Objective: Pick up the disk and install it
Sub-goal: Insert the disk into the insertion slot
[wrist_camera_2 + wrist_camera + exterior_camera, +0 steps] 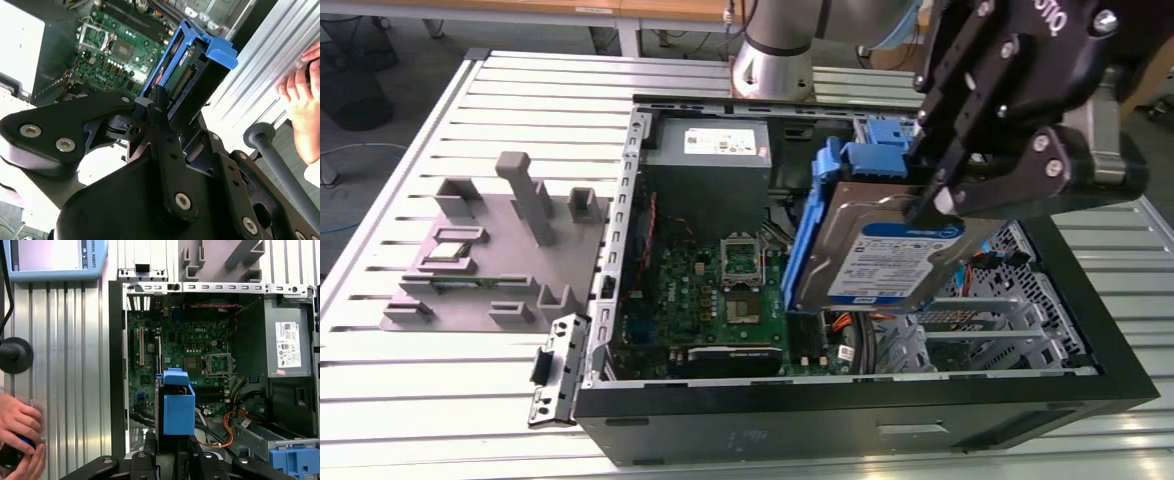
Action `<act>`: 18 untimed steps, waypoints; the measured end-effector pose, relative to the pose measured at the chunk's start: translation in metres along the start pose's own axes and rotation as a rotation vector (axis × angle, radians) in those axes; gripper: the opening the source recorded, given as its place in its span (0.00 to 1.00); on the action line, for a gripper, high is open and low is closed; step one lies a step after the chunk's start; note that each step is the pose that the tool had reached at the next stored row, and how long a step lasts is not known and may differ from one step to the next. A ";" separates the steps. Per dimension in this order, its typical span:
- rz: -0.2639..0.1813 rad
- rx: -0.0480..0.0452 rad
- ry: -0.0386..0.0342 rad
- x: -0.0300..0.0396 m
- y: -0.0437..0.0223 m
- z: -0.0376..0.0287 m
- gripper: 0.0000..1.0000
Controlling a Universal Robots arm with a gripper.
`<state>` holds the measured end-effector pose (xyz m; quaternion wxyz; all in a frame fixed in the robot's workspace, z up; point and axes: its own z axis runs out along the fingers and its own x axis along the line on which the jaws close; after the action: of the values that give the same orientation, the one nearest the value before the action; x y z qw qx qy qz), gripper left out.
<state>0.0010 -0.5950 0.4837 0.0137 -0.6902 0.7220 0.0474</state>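
Robot gripper (937, 200) clenches the disk (887, 255) by its upper edge, holding it tilted, label outward, above the open computer case (854, 425) on the worktop (440, 400). The drive hangs over the metal drive cage (987, 320), beside the motherboard (720, 290). At this tilt, a blue rail could snag on the cage frame or the orange cables (231, 432) below. The edge-only hold could also let the drive twist or slip. The drive masks its intended slot, and the finger contact is hard to make out against it. A person's hand (17, 427) is cut off at the worktop's edge.
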 end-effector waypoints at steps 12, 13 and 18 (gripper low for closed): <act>0.001 -0.0080 0.0004 -0.0025 -0.0545 -0.0025 0.35; 0.001 -0.0086 0.0004 -0.0027 -0.0590 -0.0027 0.35; 0.001 -0.0115 0.0006 -0.0037 -0.0818 -0.0037 0.35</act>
<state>0.0830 -0.5951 0.4836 0.0095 -0.6899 0.7220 0.0514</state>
